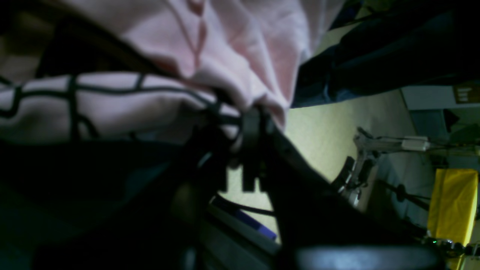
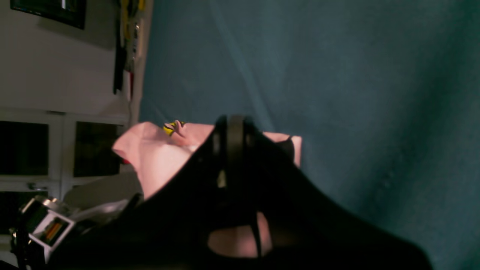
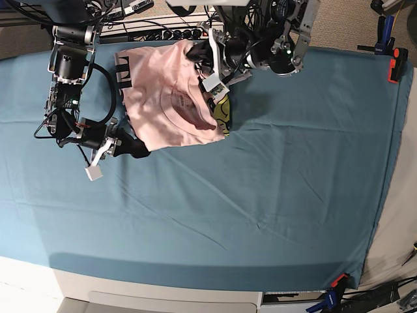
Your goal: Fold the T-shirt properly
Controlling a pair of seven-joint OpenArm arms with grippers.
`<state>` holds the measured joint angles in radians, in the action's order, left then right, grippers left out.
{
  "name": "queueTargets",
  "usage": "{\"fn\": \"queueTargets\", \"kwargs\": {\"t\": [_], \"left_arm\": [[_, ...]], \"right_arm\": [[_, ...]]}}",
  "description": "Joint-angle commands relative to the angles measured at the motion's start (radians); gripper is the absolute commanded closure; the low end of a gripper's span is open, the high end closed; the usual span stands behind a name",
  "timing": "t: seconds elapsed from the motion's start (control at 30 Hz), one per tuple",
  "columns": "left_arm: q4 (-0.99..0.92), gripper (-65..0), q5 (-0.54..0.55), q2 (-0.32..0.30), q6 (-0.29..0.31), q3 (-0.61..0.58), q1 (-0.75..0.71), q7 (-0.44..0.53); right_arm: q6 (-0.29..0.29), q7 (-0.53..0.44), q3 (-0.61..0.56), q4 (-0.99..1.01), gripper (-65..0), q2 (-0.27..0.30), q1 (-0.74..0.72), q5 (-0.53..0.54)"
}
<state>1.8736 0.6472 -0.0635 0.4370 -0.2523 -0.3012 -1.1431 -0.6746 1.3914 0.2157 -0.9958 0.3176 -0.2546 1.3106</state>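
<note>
The pale pink T-shirt (image 3: 166, 104) hangs partly folded over the teal table cloth (image 3: 273, 195) at the back left, with a bit of black-and-yellow print (image 3: 223, 112) showing at its right edge. My left gripper (image 3: 203, 65) is shut on the shirt's far right part; in the left wrist view the jaws (image 1: 251, 123) pinch bunched pink cloth (image 1: 240, 45) with black lines. My right gripper (image 3: 140, 149) is shut on the shirt's near left corner; in the right wrist view (image 2: 230, 125) pink cloth (image 2: 157, 157) shows behind the closed jaws.
The teal cloth (image 2: 337, 75) covers the whole table. Clamps hold it at the back right (image 3: 391, 62) and front right (image 3: 335, 283). Cables and a power strip (image 3: 163, 29) lie beyond the back edge. A yellow object (image 1: 453, 202) stands off the table.
</note>
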Motion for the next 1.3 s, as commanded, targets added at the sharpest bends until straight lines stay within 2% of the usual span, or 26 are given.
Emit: {"fn": "queueTargets", "kwargs": {"t": [0.0,0.17,0.3,0.57,0.77,1.03,1.27], "left_arm": [[0.016,0.0,0.003,0.007,0.004,0.0,0.006,0.019],[0.016,0.0,-0.026,-0.03,-0.001,0.001,0.04,0.019],[0.016,0.0,-0.046,-0.076,-0.023,0.013,0.073,0.029],[0.016,0.0,-0.045,-0.168,-0.022,0.095,0.137,0.045],[0.009,0.0,-0.045,-0.246,-0.023,0.102,0.204,0.064],[0.002,0.0,-0.05,-0.25,-0.023,0.102,0.253,0.083],[-0.003,0.0,-0.069,-0.249,-0.031,0.102,0.28,0.098]], "right_arm": [[-0.003,0.005,0.001,-0.011,0.0,0.01,-0.016,0.037],[-0.01,0.005,0.001,-0.011,0.0,0.01,-0.016,0.065],[-0.01,0.005,0.001,-0.011,0.0,0.01,-0.011,0.07],[-0.009,0.005,0.001,-0.012,0.0,0.012,0.01,0.069],[-0.005,0.005,0.001,-0.012,0.0,0.012,0.06,0.07],[-0.002,0.005,0.001,-0.039,0.0,0.012,0.126,0.095],[-0.005,0.005,0.001,-0.259,0.0,0.012,0.216,0.05]]}}
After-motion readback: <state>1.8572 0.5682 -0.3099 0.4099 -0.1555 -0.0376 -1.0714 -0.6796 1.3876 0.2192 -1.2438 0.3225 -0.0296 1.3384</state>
